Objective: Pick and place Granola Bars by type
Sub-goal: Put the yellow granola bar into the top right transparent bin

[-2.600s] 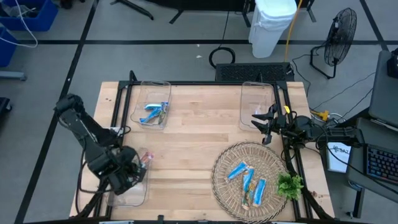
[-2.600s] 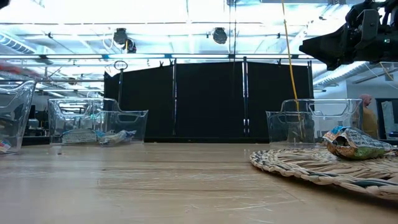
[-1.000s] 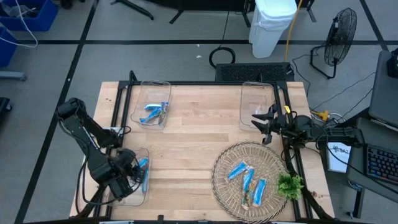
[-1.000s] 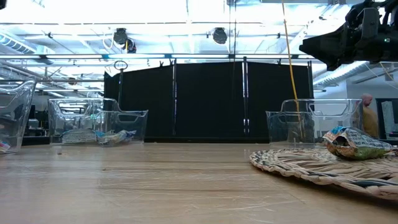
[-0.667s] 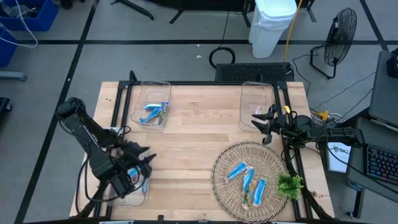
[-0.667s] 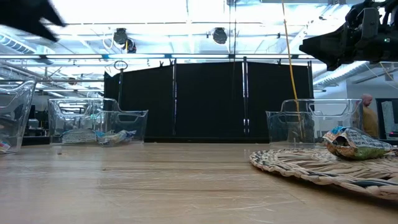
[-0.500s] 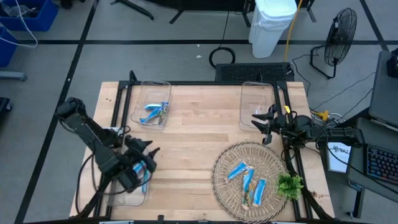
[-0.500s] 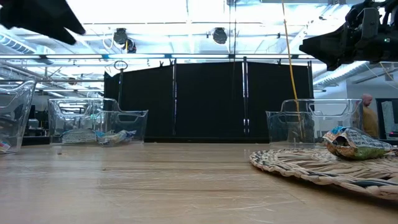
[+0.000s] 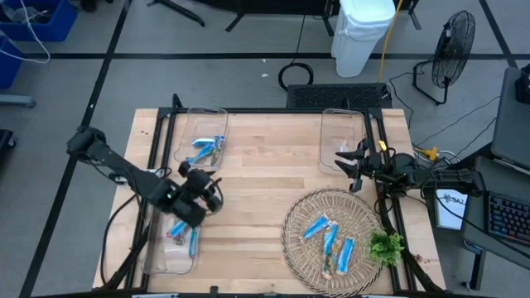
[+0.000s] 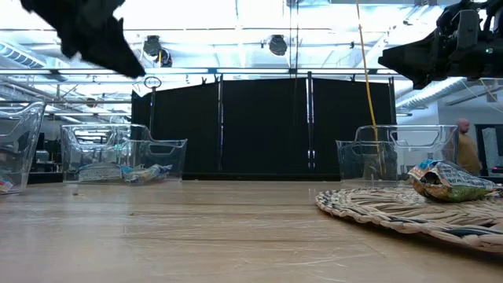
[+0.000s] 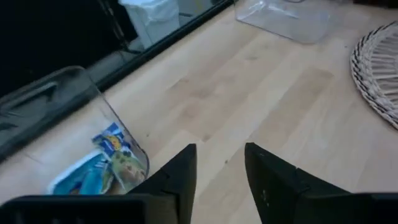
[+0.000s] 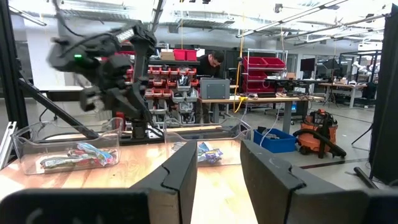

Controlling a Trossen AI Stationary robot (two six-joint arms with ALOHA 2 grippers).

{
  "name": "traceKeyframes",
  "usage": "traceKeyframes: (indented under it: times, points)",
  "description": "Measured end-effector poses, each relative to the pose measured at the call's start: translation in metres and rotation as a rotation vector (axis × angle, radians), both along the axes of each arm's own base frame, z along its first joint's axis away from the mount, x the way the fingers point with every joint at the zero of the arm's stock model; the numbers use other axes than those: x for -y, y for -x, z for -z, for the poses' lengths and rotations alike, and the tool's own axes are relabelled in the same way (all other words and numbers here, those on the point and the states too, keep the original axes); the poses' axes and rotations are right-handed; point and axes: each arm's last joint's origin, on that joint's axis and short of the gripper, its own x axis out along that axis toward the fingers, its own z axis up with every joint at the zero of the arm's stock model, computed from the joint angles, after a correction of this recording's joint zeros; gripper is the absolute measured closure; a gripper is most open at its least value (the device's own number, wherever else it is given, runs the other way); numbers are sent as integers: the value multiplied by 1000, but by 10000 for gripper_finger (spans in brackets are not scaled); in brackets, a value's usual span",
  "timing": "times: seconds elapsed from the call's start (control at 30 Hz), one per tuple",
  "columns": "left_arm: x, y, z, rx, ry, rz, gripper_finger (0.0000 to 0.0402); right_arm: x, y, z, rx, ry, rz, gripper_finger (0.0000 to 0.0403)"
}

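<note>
"Blue bars (image 9: 331,239), how many do you count on the round woven mat (image 9: 291,217)?"

"Three. One lies slanted. The other two lie side by side, and their long way runs roughly near to far. A fourth bar (image 9: 325,266) with more colours lies below them. I cannot tell which way it points."

"What about the clear bins?"

"Three bins. The near left bin (image 9: 155,263) holds two blue bars (image 9: 192,241), one slanted and one with its long way running near to far, and one reddish bar (image 9: 176,229) just beside them. The far left bin (image 9: 184,124) holds a small pile of bars (image 9: 204,148), mostly blue. They overlap, so I cannot count them. I see no bars in the far right bin (image 9: 341,136)."

"Where is the left claw (image 9: 209,192)?"

"Up over the bare wood, between the two left bins. Its fingers (image 11: 180,174) are spread apart with nothing between them."

"The right claw (image 9: 346,170)?"

"It waits at the right edge, beside the far right bin. Its fingers (image 12: 180,171) are apart too, holding nothing."

"That green thing?"

"One leafy sprig (image 9: 385,246), touching the mat's right side."
</note>
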Motion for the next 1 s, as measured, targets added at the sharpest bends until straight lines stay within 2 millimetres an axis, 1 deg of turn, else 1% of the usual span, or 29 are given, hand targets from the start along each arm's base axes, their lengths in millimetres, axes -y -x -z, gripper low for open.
traceKeyframes:
  times: [0.1, 0.17, 0.27, 0.4, 0.63, 0.73, 0.83, 0.93, 1.0]
  points:
    - [-20, 10, 17, 58, 46, 55, 284, 0, 0, 0, 0, 0, 0, 289]
    - [-32, 19, 24, 112, 61, 104, 297, 0, 0, 0, 0, 0, 0, 289]
    - [-49, 34, 27, 201, 54, 164, 317, 0, 0, 0, 0, 0, 0, 289]
    - [-63, 57, 25, 287, 12, 238, 345, 0, 0, 0, 1, -7, -1, 289]
    - [-77, 93, 32, 453, -70, 263, 395, 0, 0, 2, -14, -8, -1, 289]
    - [-80, 103, 38, 514, -83, 302, 393, 0, 0, 2, -18, -25, -4, 289]
    - [-81, 109, 41, 559, -113, 358, 380, 0, 0, 3, -19, -35, -6, 289]
    - [-81, 107, 45, 515, -133, 398, 375, 0, -1, 4, -32, -48, -9, 289]
    - [-82, 106, 44, 518, -141, 408, 378, 0, -1, 5, -37, -64, -12, 289]
